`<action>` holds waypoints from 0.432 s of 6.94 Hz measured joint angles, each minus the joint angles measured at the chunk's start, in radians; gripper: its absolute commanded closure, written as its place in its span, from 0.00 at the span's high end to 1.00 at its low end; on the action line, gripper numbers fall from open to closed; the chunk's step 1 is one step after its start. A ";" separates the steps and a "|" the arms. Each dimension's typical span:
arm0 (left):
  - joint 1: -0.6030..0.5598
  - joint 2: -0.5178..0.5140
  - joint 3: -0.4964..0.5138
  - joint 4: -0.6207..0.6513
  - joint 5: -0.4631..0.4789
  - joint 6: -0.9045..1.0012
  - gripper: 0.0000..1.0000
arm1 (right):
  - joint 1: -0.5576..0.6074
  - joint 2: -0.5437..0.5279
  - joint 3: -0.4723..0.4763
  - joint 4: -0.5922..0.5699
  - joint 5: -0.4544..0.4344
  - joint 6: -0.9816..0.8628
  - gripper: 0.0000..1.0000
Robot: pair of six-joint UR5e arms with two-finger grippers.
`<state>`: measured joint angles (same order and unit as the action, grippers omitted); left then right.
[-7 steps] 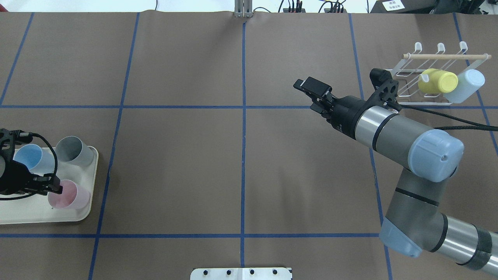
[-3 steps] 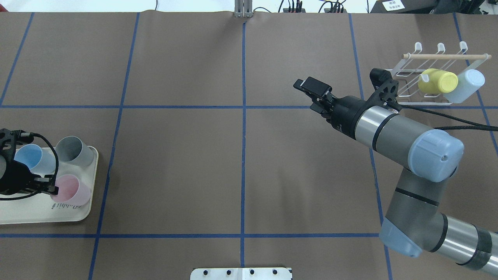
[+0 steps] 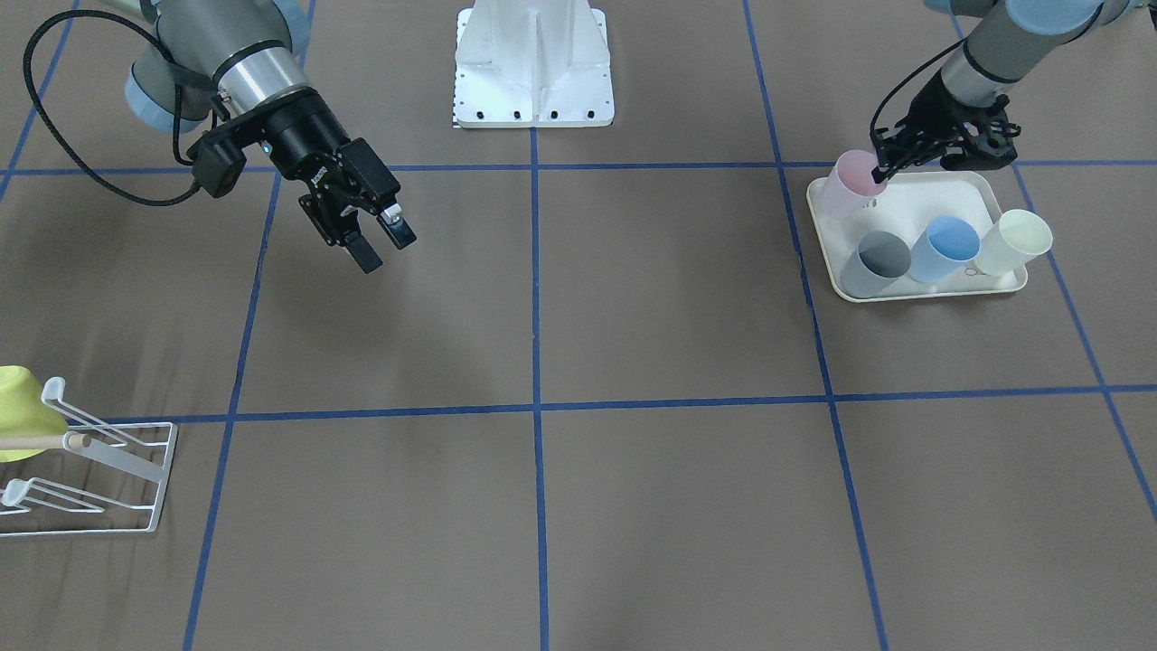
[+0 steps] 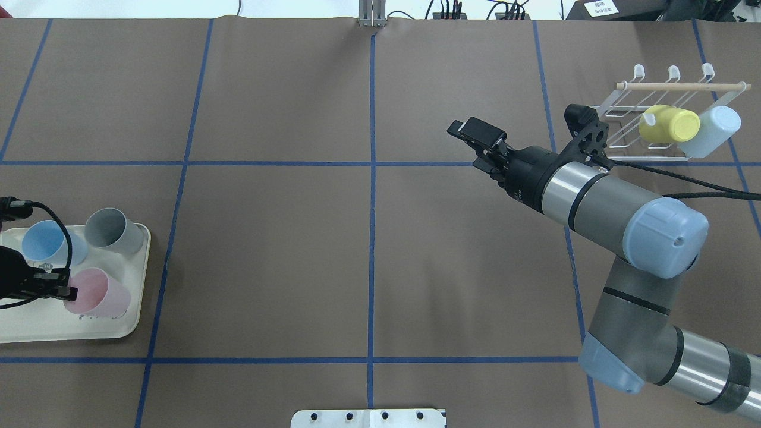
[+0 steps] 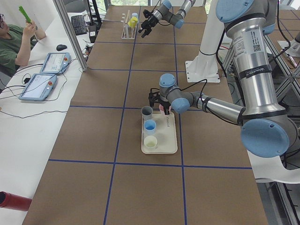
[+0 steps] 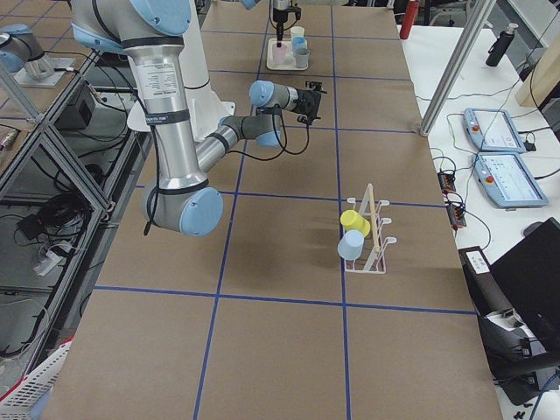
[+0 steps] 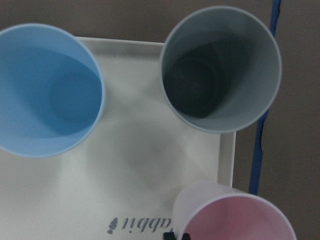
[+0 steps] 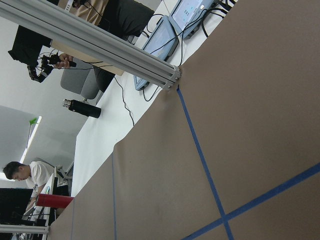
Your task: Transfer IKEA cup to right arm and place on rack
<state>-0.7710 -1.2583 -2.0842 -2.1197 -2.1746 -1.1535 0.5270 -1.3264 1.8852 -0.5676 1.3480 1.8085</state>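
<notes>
At the robot-side edge of the tray (image 3: 949,194), the left claw (image 3: 881,170) pinches the rim of the tilted pink cup (image 3: 850,188); well away from the tray, the right claw (image 3: 387,251) hangs wide open, empty.

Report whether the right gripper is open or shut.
Open. In the front-facing view the right gripper has its two fingers spread apart, with bare table showing between them and nothing held.
</notes>
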 measured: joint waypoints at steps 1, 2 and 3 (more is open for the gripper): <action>-0.076 0.014 -0.019 0.000 -0.056 0.005 0.00 | 0.000 0.000 0.000 0.000 -0.001 0.000 0.99; -0.153 0.014 -0.038 0.000 -0.106 0.001 0.00 | -0.001 0.001 0.000 0.000 -0.001 0.000 0.99; -0.196 0.002 -0.060 -0.004 -0.119 -0.028 0.00 | -0.003 0.002 0.000 0.000 -0.002 0.000 0.99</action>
<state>-0.9674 -1.2565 -2.1445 -2.1236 -2.2933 -1.1812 0.5244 -1.3243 1.8853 -0.5676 1.3459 1.8086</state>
